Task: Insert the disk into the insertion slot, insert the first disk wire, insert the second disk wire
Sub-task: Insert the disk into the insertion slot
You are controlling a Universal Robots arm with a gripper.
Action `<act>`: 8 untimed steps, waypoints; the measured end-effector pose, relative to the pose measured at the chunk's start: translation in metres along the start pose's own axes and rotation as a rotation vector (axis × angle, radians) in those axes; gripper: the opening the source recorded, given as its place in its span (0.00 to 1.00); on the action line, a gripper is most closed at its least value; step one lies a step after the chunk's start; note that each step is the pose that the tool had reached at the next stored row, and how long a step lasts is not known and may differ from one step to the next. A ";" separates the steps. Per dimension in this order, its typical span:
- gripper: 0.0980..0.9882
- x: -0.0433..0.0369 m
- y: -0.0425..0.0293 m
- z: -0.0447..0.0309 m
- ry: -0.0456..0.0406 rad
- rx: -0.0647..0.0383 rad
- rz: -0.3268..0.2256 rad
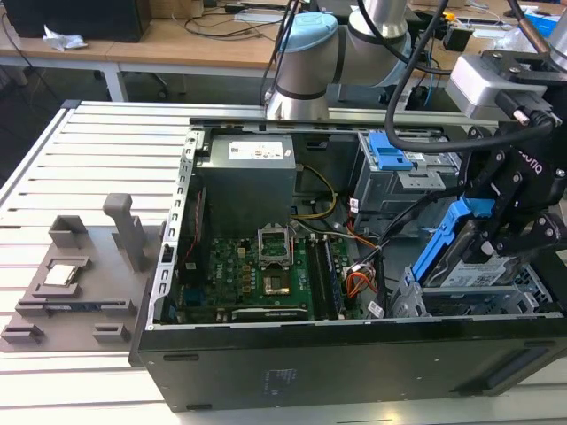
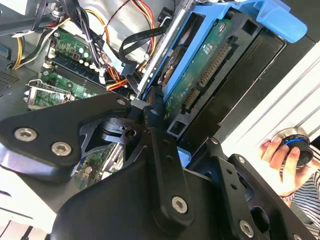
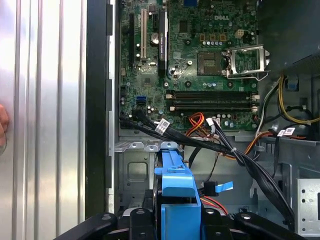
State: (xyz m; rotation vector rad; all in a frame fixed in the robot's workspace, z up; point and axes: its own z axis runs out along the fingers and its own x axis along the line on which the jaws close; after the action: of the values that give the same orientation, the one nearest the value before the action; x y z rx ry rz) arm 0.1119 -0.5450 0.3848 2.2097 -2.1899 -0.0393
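— State of the hand (image 1: 485,232)?
— Part open around the disk (image 1: 447,243) and its blue caddy, not yet closed on it. Confirmed in the second wrist view: one black finger (image 2: 160,145) at the caddy's edge.

— Position of the disk against the insertion slot (image 1: 412,301)?
— Directly over it, at the front corner of the computer case (image 1: 266,372) on the exterior view's right. Not seated. Tilted, low end at the cage mouth, high end up by the hand. Long axis judged roughly in line with the cage's length, but pitched upward.

— Edges and room?
— Tight. Cage walls close on either side of the caddy. Black cable bundle (image 3: 225,145) draped just past the cage in the first wrist view; judged a snag risk. Taller drive bay (image 1: 390,159) with its blue latch behind, apart from the disk.

— Wires?
— Connector row (image 2: 207,75) on the disk's underside bare, nothing plugged in. Judged: seating step in hand, neither wire fitted yet.

— Anything further?
— A person's hand (image 2: 280,155) outside the case, on a round knob, well apart from the disk.
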 end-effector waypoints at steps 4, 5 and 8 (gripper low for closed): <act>0.30 0.0000 0.0000 0.0002 -0.0001 0.000 0.000; 0.30 0.0000 0.0000 0.0002 0.0000 0.000 0.000; 0.38 0.0000 0.0000 0.0002 0.0000 0.000 0.000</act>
State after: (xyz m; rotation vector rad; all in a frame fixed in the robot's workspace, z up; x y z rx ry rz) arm 0.1119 -0.5450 0.3845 2.2097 -2.1899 -0.0393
